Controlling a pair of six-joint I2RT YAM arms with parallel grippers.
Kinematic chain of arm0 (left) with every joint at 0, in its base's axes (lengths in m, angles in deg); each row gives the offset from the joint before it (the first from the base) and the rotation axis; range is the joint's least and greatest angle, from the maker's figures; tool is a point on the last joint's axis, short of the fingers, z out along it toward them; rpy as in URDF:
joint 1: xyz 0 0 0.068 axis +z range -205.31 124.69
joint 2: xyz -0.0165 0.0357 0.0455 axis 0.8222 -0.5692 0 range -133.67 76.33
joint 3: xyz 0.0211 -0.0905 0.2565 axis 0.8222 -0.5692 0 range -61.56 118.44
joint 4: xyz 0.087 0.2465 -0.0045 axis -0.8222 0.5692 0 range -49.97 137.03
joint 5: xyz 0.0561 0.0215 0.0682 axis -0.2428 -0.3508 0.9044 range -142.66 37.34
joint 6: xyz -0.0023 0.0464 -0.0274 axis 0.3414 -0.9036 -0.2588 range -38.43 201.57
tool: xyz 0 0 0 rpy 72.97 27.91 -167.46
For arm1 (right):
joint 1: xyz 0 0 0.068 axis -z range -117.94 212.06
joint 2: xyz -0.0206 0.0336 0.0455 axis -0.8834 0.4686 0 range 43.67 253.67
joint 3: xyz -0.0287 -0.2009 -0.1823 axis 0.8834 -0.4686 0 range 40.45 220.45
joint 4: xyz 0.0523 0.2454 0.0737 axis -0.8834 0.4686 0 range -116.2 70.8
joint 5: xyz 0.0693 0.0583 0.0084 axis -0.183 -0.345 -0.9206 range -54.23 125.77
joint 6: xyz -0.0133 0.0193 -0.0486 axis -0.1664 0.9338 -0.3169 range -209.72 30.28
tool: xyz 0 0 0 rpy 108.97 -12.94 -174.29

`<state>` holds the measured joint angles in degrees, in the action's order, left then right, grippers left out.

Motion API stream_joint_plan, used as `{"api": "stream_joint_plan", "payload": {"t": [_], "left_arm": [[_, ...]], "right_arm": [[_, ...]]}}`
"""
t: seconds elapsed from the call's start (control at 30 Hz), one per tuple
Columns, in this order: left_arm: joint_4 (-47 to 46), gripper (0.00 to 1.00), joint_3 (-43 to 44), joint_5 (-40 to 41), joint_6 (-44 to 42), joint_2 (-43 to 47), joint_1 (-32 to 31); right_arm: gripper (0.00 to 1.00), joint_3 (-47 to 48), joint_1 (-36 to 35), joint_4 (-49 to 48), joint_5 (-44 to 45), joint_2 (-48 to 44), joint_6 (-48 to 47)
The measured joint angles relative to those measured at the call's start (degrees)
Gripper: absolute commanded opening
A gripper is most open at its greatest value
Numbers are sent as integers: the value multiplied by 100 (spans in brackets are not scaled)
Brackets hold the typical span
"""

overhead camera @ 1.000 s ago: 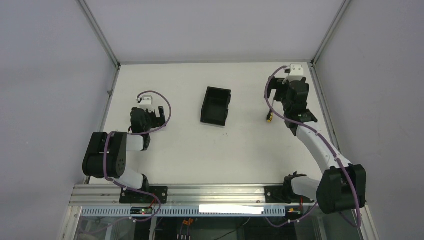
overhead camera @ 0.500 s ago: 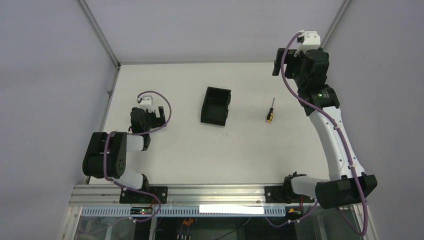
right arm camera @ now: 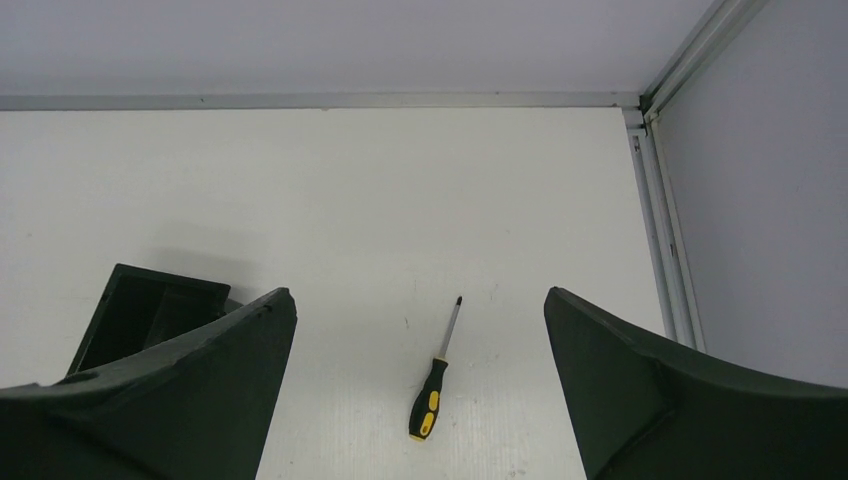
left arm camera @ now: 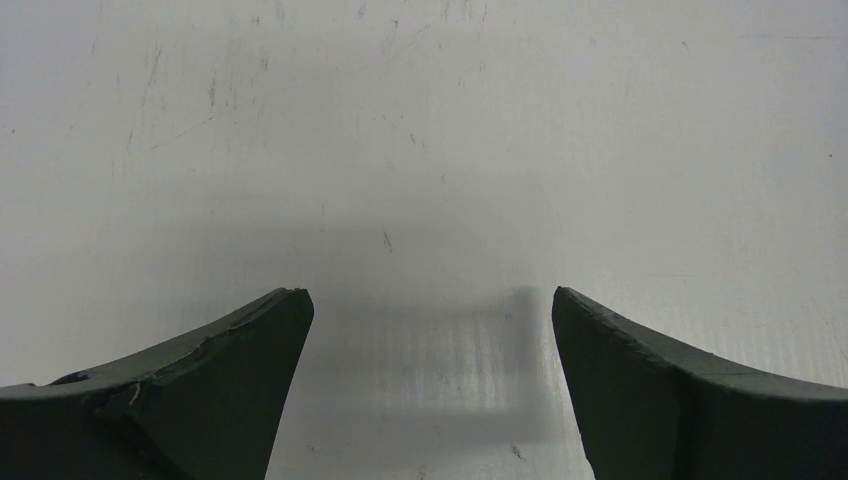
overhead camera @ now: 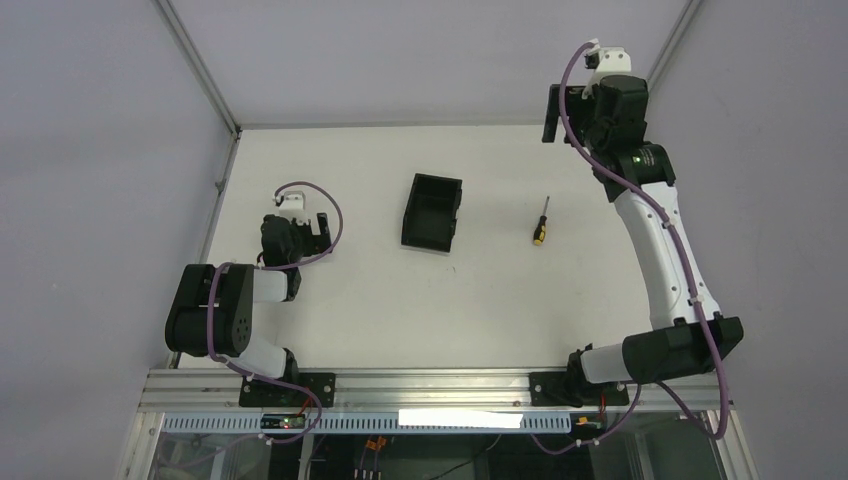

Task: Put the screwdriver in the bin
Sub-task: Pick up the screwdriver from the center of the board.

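The screwdriver [overhead camera: 540, 222] lies flat on the table, right of the black bin [overhead camera: 432, 212].

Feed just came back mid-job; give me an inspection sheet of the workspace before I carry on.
Surface: white table, lightly scuffed.
Job's things: screwdriver lying flat right of the bin, apart from it; bin upright, nothing seen inside.
Clutter: nothing seen.
Grippers: left gripper open, low over the table; right gripper open, high over the far right corner, holding nothing.
Cables: purple cables looped along both arms, clear of the job's things.
Surroundings: grey walls, aluminium frame.
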<state>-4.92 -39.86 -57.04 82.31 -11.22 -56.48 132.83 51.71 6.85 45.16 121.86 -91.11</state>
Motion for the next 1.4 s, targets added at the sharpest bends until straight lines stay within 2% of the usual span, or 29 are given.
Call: {"api": "stream_joint_plan", "payload": {"t": [0.2, 0.43, 0.77, 0.9, 0.97, 1.17, 1.27, 1.4], "left_arm": [[0, 99, 0, -2, 0, 0, 0], [0, 99, 0, 0, 0, 0, 0], [0, 99, 0, 0, 0, 0, 0], [0, 99, 0, 0, 0, 0, 0], [0, 99, 0, 0, 0, 0, 0], [0, 99, 0, 0, 0, 0, 0], [0, 99, 0, 0, 0, 0, 0], [0, 99, 0, 0, 0, 0, 0]], "right_arm": [[99, -96, 0, 210, 138, 472, 107], [99, -1032, 37, 234, 334, 804, 452], [99, -1974, 245, 85, 114, 1641, 960], [95, -2256, 267, -50, -9, 2098, 1108], [90, -2369, 267, -133, -81, 2264, 1169], [63, -2566, 293, -345, -238, 2599, 1318], [57, -2579, 319, -463, -262, 2605, 1368], [26, -2623, 341, -608, -258, 2605, 1397]]}}
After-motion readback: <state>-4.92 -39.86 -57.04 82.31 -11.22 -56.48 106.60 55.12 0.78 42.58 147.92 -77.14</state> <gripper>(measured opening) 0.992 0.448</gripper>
